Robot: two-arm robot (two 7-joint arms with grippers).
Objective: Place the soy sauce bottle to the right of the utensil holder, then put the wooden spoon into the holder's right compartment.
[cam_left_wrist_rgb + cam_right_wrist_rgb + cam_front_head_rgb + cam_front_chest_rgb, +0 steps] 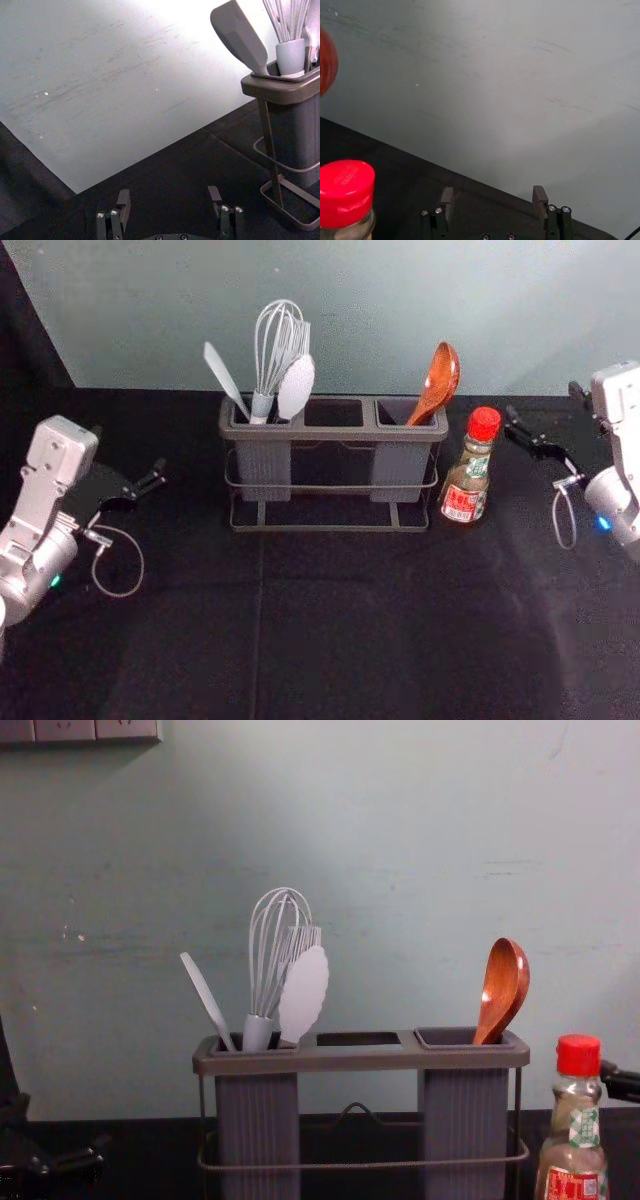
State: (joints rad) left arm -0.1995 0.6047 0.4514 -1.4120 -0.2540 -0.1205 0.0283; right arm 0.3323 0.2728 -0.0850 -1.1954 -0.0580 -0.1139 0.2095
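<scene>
The top of the head view is taken up by the pale wall (pixel 380 310), and the rest is backed by the black table (pixel 350 640). The holder (pixel 345 528) is seen upright on it, in the upper middle of the frame. At the left edge of the head view, the left claw (pixel 128 453) is held above the table, well apart from the holder. Its fingers are spread, and nothing is gripped, as its wrist view shows. The right claw (pixel 545 402) is seen at the upper right of the head view. In its wrist view the fingers of the right claw (pixel 493 190) are parted with nothing clasped between them.

The bottle (pixel 466 480) is found right of centre, upright on the table, just beside the holder's right end. It is placed to the left of the right claw in the head view, near the closer finger but outside the gap. In the chest view a dark part of the right arm shows beside the bottle's neck.

The spoon (pixel 437 383) is held in the holder's right compartment (pixel 400 472), bowl up and leaning to the right. In the left compartment (pixel 264 468) are seated the whisk (pixel 281 335), a spatula (pixel 224 376) tilted left, and a white utensil (pixel 296 387) with a scalloped edge. At the chest view's upper left, sockets (pixel 68 730) are seen on the wall.
</scene>
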